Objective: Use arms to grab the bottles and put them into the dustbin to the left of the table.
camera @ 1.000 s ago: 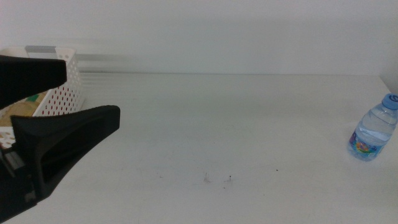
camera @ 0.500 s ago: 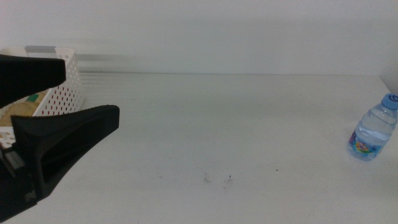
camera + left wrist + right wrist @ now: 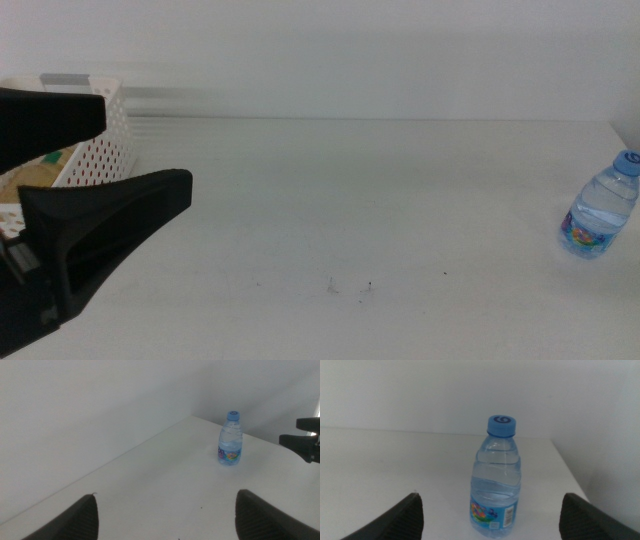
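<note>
Clear water bottle (image 3: 496, 480) stands unobstructed ahead of the open right hand (image 3: 490, 515); left hand (image 3: 90, 175) wide beside dustbin (image 3: 100, 140).

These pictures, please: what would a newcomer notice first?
The small water bottle with a blue cap stands upright, alone near the table's right edge. The open left pincer looms large at the left, in front of the white dustbin. The open right pincer faces the bottle, not touching it.
</note>
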Robot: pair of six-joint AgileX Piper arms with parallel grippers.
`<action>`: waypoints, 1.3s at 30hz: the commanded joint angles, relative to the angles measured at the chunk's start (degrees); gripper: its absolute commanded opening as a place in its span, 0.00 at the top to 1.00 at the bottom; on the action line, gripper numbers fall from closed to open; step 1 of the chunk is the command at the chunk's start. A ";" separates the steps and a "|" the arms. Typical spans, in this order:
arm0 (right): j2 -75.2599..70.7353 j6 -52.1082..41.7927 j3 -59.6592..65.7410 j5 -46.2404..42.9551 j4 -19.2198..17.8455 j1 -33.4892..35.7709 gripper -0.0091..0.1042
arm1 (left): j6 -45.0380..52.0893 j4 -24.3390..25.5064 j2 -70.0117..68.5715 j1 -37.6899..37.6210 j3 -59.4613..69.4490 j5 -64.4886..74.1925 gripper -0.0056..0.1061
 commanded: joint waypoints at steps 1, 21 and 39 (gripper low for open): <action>3.19 2.73 0.23 -4.23 -0.93 -0.38 0.12 | -0.26 0.19 -0.23 -0.21 0.37 -0.79 0.11; 25.71 3.13 0.23 -25.71 1.63 -0.38 0.12 | -0.26 0.21 -0.23 -0.21 0.37 -0.79 0.11; 45.00 -3.56 -12.46 -25.26 2.96 -0.38 0.12 | -0.26 0.21 -0.23 -0.21 0.37 -0.79 0.11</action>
